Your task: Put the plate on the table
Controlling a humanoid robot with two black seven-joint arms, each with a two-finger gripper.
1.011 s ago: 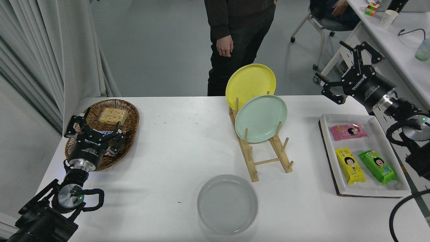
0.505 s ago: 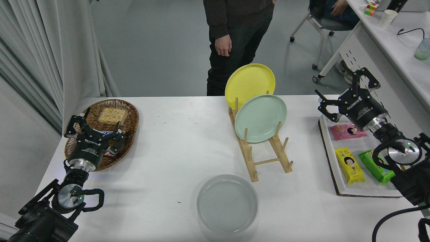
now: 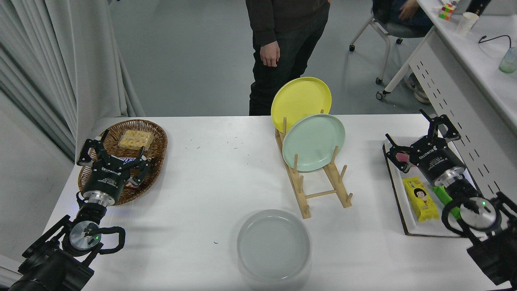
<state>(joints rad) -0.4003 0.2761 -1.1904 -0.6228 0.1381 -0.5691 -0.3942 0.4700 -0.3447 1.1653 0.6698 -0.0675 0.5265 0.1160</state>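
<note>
Plate [image 3: 273, 245]: lay flat on the white bench [image 3: 226, 178], near edge.
Right gripper [image 3: 422, 139]: empty, fingers spread, above the snack tray [image 3: 394, 178]; "ROBOTIQ" lettering.
Left gripper [image 3: 114, 150]: parked, fingers spread, over the wicker basket [image 3: 155, 135].

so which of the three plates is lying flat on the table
The pale grey plate, near the table's front edge. The yellow plate and mint green plate stand on edge in the wooden rack.

Bright, even light; soft shadows
</note>
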